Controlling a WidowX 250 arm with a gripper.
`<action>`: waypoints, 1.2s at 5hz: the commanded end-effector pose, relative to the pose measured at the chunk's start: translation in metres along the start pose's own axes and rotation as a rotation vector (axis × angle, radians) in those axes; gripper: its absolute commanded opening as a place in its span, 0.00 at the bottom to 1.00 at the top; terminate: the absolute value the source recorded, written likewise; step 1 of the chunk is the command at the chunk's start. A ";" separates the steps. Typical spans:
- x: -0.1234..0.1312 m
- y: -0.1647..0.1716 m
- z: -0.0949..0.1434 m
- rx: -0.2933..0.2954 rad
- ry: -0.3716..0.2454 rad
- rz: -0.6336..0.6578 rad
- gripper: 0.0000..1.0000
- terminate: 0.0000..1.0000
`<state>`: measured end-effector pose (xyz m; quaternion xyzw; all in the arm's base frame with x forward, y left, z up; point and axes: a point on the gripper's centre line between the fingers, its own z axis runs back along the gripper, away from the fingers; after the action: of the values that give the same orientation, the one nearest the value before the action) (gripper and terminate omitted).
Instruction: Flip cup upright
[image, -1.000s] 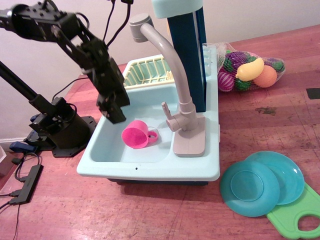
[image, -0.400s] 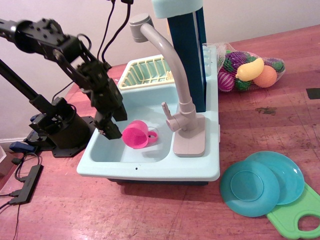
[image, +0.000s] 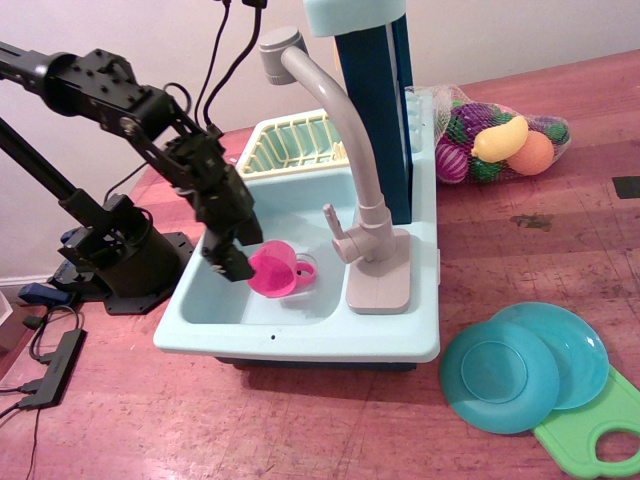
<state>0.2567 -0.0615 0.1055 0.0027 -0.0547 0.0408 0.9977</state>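
The hot-pink cup (image: 275, 271) lies on its side in the basin of the pale blue toy sink (image: 300, 335), its mouth facing front left and its loop handle to the right. My black gripper (image: 235, 262) reaches down into the basin at the cup's left rim, and its tip overlaps that rim. The fingers are open, not closed on the cup.
The grey faucet (image: 345, 150) arches over the basin right of the cup. A yellow dish rack (image: 290, 140) sits behind. Two teal plates (image: 520, 370) and a green cutting board (image: 595, 430) lie front right. A net bag of toy fruit (image: 495, 140) lies back right.
The gripper has come down at the cup's left rim, with hardly any move sideways. The cup has hardly moved.
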 end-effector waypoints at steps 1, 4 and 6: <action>0.025 0.004 0.003 0.007 -0.062 0.064 1.00 0.00; 0.030 0.001 -0.004 0.021 -0.063 0.067 0.00 0.00; 0.014 0.015 -0.003 -0.026 -0.040 0.091 0.00 0.00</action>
<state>0.2566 -0.0475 0.0900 -0.0298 -0.0570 0.1077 0.9921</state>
